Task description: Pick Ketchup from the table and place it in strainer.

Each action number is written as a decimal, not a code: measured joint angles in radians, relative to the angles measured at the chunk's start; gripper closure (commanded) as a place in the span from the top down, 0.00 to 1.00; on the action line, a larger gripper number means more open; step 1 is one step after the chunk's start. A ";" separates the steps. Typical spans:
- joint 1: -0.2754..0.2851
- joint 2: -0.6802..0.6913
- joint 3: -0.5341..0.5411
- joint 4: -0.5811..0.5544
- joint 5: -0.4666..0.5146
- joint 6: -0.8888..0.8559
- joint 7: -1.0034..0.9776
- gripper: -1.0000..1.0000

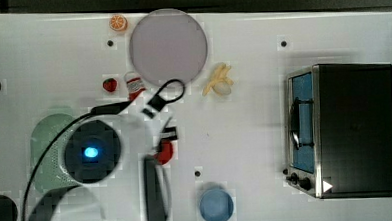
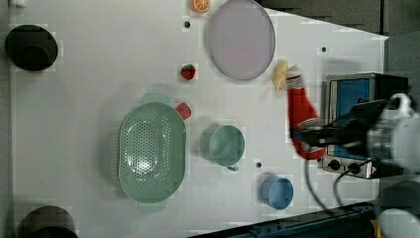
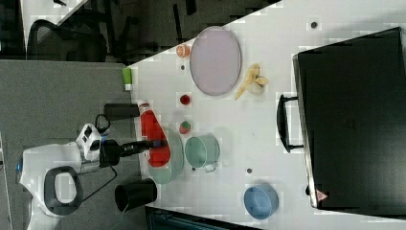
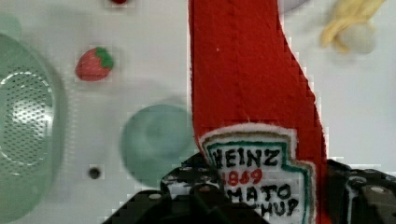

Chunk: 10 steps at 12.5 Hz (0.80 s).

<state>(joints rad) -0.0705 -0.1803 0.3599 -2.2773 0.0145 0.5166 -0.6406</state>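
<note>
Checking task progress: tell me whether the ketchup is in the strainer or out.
Out. The ketchup is clamped in the gripper, lifted; the strainer holds nothing.

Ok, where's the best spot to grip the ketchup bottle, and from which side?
The wide labelled lower body, jaws across its width, as the gripper holds it now. The ketchup looks like a flat, soft bottle, and its neck tapers slimmer, so it offers less to clamp.

Arm: single white Panda, reaching level above the table from the left view's right edge, black gripper [image 2: 308,133] clamped on the label end of the ketchup [image 2: 300,116], fingers [image 4: 373,196] either side of it, bottle raised.
</note>
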 measured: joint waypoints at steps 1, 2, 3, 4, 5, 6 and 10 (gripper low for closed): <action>0.002 0.025 0.050 -0.002 0.005 -0.004 0.059 0.60; 0.009 0.053 0.099 0.000 0.014 -0.008 0.110 0.60; 0.022 0.088 0.144 0.002 0.015 -0.004 0.161 0.60; 0.034 0.126 0.188 0.010 0.017 0.001 0.212 0.60; 0.040 0.164 0.233 0.018 0.020 0.027 0.253 0.60; 0.047 0.198 0.272 0.023 0.019 0.065 0.290 0.60; 0.076 0.336 0.352 0.062 0.020 0.248 0.472 0.60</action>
<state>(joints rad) 0.0055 0.1561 0.7119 -2.2148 0.0343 0.7646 -0.1687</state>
